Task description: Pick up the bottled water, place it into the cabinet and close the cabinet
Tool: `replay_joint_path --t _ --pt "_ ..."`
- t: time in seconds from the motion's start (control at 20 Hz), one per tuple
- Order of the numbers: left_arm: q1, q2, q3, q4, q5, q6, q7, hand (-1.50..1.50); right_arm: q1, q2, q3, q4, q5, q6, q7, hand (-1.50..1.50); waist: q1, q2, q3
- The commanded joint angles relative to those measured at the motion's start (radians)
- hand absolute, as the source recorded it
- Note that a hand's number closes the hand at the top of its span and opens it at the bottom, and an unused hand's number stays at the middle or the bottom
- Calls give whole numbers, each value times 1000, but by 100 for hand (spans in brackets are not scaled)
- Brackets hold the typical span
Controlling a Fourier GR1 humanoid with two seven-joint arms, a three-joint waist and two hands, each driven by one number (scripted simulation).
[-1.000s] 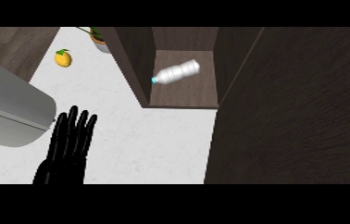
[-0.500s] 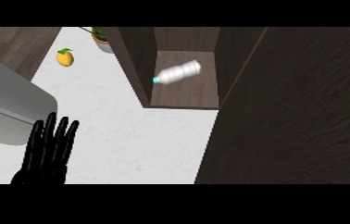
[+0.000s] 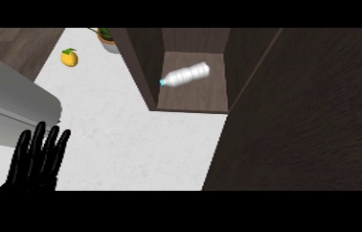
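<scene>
The bottled water [image 3: 185, 75] is lying on its side inside the cabinet [image 3: 141, 63]; the left hand [image 3: 37, 161] is resting below-left of the cabinet, fingers straight, holding nothing.

We have one view only, from the head, looking steeply down on the white desk [image 3: 141, 130]. It faces the open cabinet [image 3: 191, 89] at the desk's far edge and sits close enough that the cabinet's dark door [image 3: 297, 121] fills the whole right side.
</scene>
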Motion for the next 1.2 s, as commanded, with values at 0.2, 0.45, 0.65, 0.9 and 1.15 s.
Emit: replay_joint_path --t 0.2,0.45,0.65,0.9,1.15 --pt "24 19 24 -1 24 -51 -14 -150 -123 160 82 87 65 -144 62 150 17 7 -2" --pt "22 32 52 -8 42 -67 -13 -150 -146 159 44 114 43 -122 52 150 39 16 -3" --pt "13 31 59 -4 42 -73 -18 -150 -132 159 35 110 14 -120 44 150 42 21 -3" --pt "36 49 51 -9 47 -106 -15 -150 -103 160 28 131 -48 -144 21 150 59 29 -1" --pt "24 61 60 -17 42 -131 -25 -150 -78 160 51 202 -197 -81 69 150 108 51 -3"
